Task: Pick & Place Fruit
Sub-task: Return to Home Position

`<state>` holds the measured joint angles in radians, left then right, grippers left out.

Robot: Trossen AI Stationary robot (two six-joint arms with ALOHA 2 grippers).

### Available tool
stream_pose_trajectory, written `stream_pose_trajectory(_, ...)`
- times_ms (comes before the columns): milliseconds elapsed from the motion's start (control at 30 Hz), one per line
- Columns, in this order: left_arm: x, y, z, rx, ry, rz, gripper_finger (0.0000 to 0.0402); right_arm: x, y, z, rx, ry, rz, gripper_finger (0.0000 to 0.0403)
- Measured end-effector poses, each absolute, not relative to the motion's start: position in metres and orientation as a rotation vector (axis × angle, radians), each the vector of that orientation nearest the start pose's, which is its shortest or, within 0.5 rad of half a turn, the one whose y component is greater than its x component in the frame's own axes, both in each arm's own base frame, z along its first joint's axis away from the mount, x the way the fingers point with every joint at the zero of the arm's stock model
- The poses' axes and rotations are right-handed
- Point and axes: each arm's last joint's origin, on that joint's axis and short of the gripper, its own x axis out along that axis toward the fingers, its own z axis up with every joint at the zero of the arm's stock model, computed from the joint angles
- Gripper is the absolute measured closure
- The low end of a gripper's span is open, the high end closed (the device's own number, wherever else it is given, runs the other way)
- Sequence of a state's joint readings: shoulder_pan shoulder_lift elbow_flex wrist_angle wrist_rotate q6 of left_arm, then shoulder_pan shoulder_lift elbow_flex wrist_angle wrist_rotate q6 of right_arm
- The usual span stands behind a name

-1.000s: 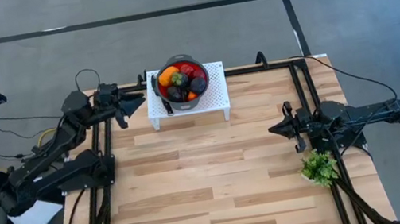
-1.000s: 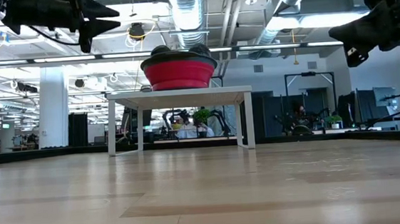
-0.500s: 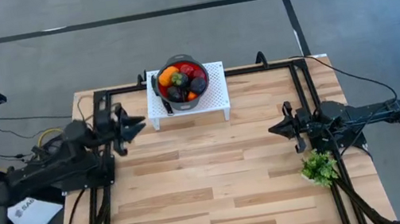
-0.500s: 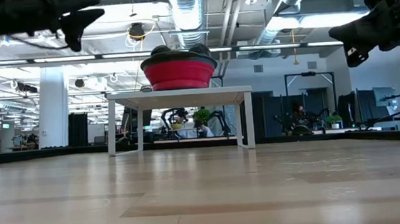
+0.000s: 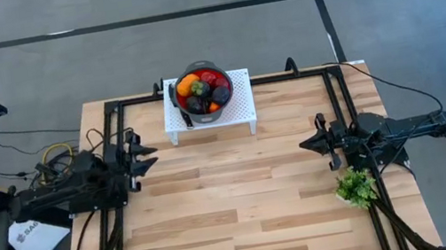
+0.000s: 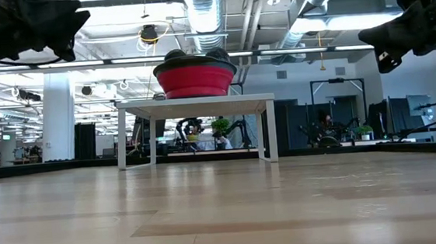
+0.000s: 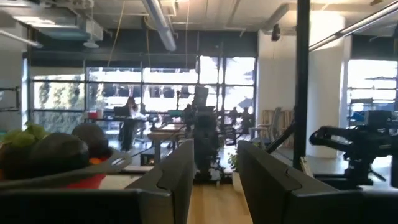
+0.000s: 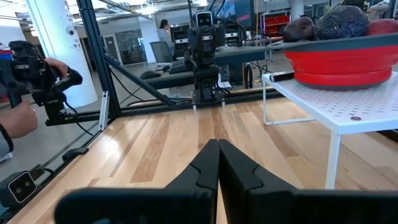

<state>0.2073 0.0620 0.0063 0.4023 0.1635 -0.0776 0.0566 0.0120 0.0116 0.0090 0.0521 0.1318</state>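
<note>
the left gripper (image 5: 148, 156) has pulled back from the white shelf (image 5: 242, 106) since a second ago: then it was up beside the shelf's left end, half a second ago it was partway down, and now it sits lower along the left edge of the table (image 5: 235, 204), well apart from the shelf. its fingers (image 7: 177, 171) are spread, with a clear gap between them in the left wrist view. in the low view it has slid toward the upper left corner.

nothing on the shelf has shifted. the fruit (image 5: 202, 90) is heaped in the red bowl (image 6: 196, 81), which stands on the shelf at the far middle of the table. from above i see an orange piece, a red one, a small green one and several dark purple ones packed together, filling the bowl to the rim; from table height the dark tops rise just over the edge. the slim black knife (image 5: 183, 113) lies on the shelf against the bowl's left side.

the right gripper (image 5: 305, 142) has not moved; it waits at the right side of the table, pointing inward, its fingers (image 8: 205, 165) pressed together. just beside that arm lies the green sprig (image 5: 357, 186).

a white sheet (image 5: 30, 238) by the left arm's base carries dark print too small for me to read.
</note>
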Motion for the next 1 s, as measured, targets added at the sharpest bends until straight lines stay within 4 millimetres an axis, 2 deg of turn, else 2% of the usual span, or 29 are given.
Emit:
stream_pose_trajectory(267,0.094,0.014,0.187,-0.011,-0.231,0.105,0.0285,0.098,0.004,0.167,0.132,-0.008,0.005,0.0403)
stream_pose_trajectory(633,0.096,0.011,0.169,0.007,-0.038,0.090,0.0285,0.098,0.004,0.167,0.132,-0.008,0.007,0.0403)
stream_pose_trajectory(800,0.096,0.013,0.168,0.019,-0.024,0.159,0.0285,0.098,0.004,0.167,0.132,-0.008,0.007,0.0403)
stream_pose_trajectory(1000,0.096,0.013,0.168,0.064,-0.020,0.159,0.0285,0.098,0.004,0.167,0.132,-0.008,0.007,0.0403)
